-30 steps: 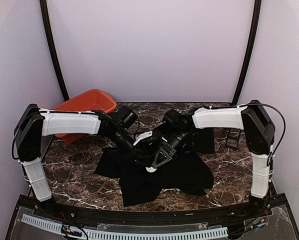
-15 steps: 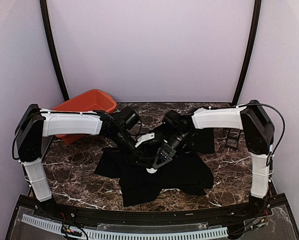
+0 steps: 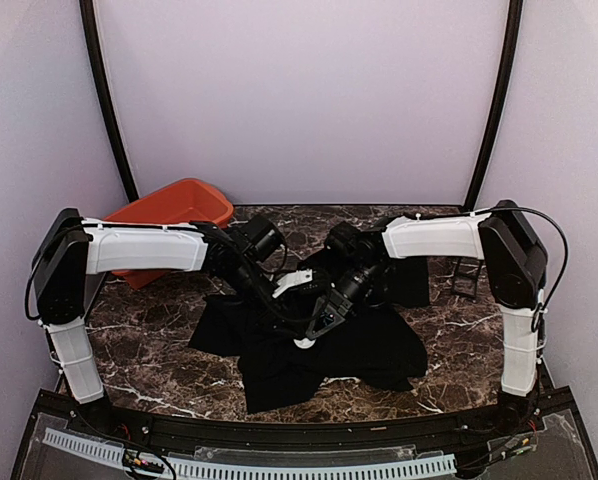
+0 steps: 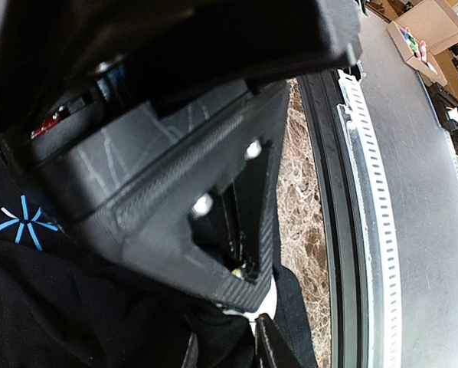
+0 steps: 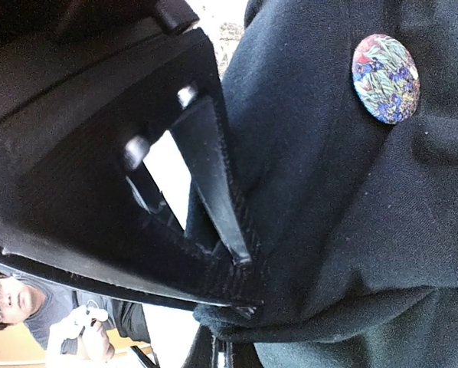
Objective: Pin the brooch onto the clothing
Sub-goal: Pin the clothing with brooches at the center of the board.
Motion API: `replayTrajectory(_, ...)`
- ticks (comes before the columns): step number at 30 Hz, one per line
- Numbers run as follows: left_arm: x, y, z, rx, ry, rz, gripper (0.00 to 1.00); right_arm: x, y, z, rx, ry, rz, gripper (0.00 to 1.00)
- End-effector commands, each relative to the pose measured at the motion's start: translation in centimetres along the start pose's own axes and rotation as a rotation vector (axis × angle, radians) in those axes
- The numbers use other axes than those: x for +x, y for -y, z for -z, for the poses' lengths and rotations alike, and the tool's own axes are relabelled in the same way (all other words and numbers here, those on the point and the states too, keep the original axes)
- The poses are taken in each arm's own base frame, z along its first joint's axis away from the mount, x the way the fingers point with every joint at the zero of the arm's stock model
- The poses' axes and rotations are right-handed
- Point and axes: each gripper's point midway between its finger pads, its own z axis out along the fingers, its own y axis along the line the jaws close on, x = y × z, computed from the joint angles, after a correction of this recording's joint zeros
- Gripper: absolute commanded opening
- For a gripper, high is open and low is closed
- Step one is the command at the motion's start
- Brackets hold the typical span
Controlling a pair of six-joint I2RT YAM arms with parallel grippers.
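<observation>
Hazard, badge: the brooch (image 5: 386, 78) lies face-up on the black T-shirt (image 3: 369, 350). Whether its pin is through the cloth cannot be told. If it is loose, a tug on the gathered fold would likely tip it off.
Hazard, contact: the left gripper (image 4: 227, 349) and right gripper (image 4: 243, 279) meet almost tip to tip over one pinch of cloth. A slightly misjudged move could knock finger on finger or drag the fold out of place.
Red bin (image 3: 169, 205): far left rear of the marble table (image 3: 149, 350), apart from the shirt.
Left gripper, state: jaws set at a narrow gap, with a ridge of shirt cloth bunched between the two fingertips. Judged not yet clamped on it.
Starburst print (image 4: 22, 226): light blue, on flat cloth left of the pinch in the left wrist view, uncovered.
T-shirt, lie: spread and rumpled mid-table beneath both wrists.
Brooch, place: round, with a multicoloured floral face, resting on a smooth stretch of shirt well apart from the pinch. Not made out in the top view.
Right gripper, state: its own fingertips are mere slivers at the frame's lower edge, beneath a roll of cloth. How far open it is, and whether it has hold of that roll, cannot be told.
Small dark object (image 3: 466, 280): right of the shirt, too small to name.
</observation>
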Motion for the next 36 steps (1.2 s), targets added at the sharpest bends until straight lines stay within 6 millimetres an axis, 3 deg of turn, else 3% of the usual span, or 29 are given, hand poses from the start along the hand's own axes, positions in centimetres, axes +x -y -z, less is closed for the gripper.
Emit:
replayTrajectory(1, 0.9, 1.9, -1.4, 0.061, -0.056, 0.001, 0.23, -2.3, -1.4, 0.8, -0.033, 0.059, 0.089, 0.00)
replayTrajectory(14, 1.8, 0.7, -1.9, -0.013, -0.126, 0.016, 0.20, -2.3, -1.2, 0.6, -0.028, 0.055, 0.080, 0.00)
replayTrajectory(23, 1.8, 1.0, -1.5, -0.016, -0.139, -0.002, 0.22, -2.1, -0.9, 0.5, -0.019, 0.052, 0.079, 0.00)
replayTrajectory(29, 0.3, 0.9, 0.2, -0.011, -0.045, 0.006, 0.41, -1.8, -0.5, 0.5, 0.002, 0.048, 0.080, 0.00)
replayTrajectory(36, -0.7, -0.9, 3.8, -0.103, 0.053, 0.041, 0.49, -1.7, -0.4, 0.6, 0.015, 0.048, 0.081, 0.00)
